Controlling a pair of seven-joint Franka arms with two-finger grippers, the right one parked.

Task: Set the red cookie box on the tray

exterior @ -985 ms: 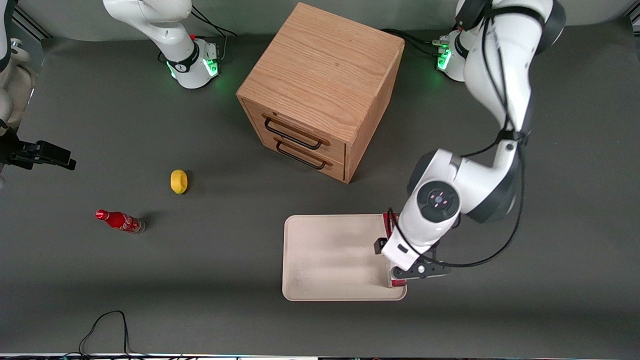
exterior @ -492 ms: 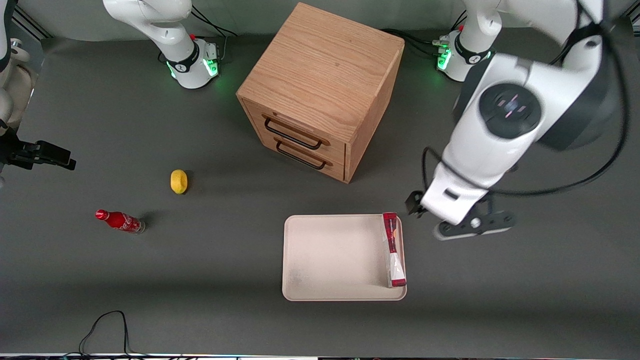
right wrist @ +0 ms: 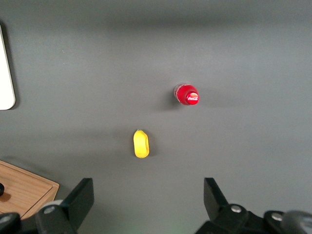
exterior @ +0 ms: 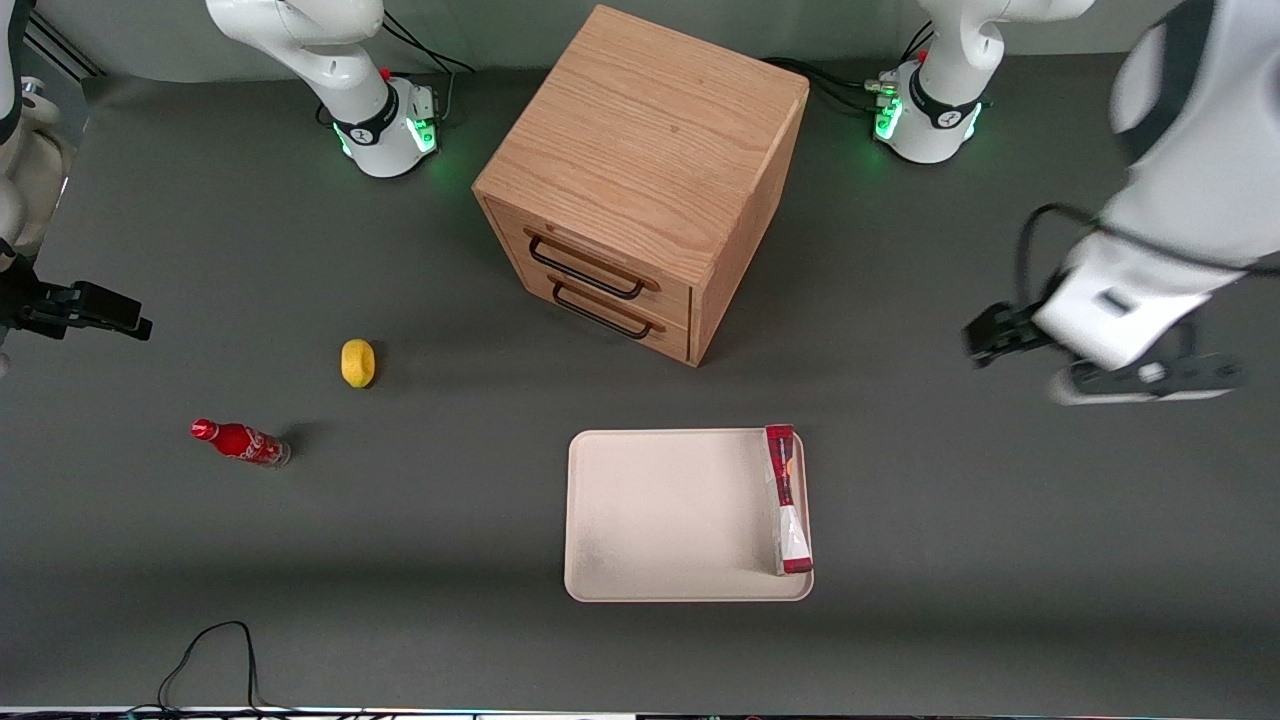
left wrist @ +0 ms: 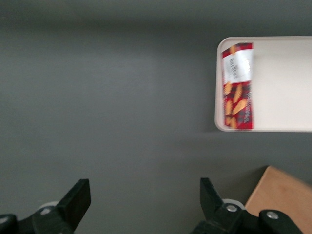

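The red cookie box [exterior: 787,498] lies flat on the cream-white tray [exterior: 670,515], along the tray's edge toward the working arm's end of the table. Nothing touches it. My left gripper [exterior: 1140,380] hangs high over bare table, well away from the tray toward the working arm's end. The left wrist view shows the gripper [left wrist: 143,195] open, its dark fingers [left wrist: 78,195] wide apart with only grey table between them. The same view takes in the box [left wrist: 238,85] and the tray [left wrist: 282,83] from a distance.
A wooden two-drawer cabinet [exterior: 640,180] stands farther from the front camera than the tray. A yellow lemon [exterior: 357,362] and a red soda bottle [exterior: 240,442] lie toward the parked arm's end. A black cable [exterior: 210,650] loops at the table's front edge.
My gripper was down at the box on the tray. It has let go, risen and swung away toward the working arm's end of the table. The box stayed on the tray.
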